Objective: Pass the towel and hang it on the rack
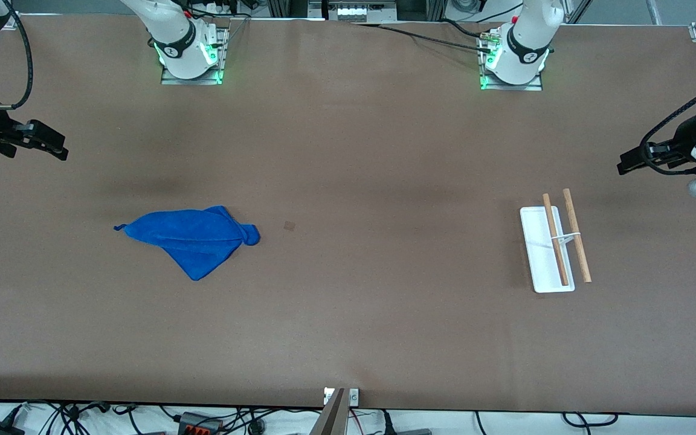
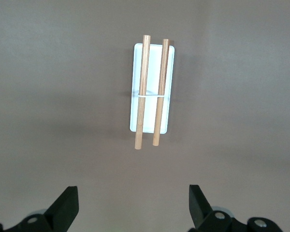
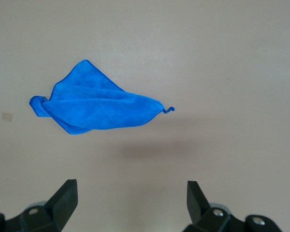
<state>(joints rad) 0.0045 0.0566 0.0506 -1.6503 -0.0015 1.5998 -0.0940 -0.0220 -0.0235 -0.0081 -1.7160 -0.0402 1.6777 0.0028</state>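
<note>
The right claw (image 3: pixel 130 205) hangs with its two black fingers spread wide and nothing between them, high over the bare brown desk (image 1: pixel 348 314) at the right arm's end; under it and a little toward the middle of the desk lies the small royal-blue microfibre towel (image 1: pixel 194 237), crumpled into a flat, pointed heap with its tiny corner loop (image 3: pixel 169 109) sticking out on the side that faces this claw. The left claw (image 2: pixel 134 208) is just as wide open and empty, held over the left arm's end of the desk, with the little rack (image 1: pixel 555 244) of two light-brown wooden rods on a white rectangular base below it and slightly inward. Towel and rack lie well apart, so neither arm looks able to serve both and a hand-over near the middle seems needed. The step in hand is probably the first pickup: the right claw should come straight down on a thick fold near the loop end, pinching cloth and not desk, so a long free edge dangles for the left claw to take. Both arms are drawn back and raised at the desk's ends, wrists pointing down; the left arm waits.
</note>
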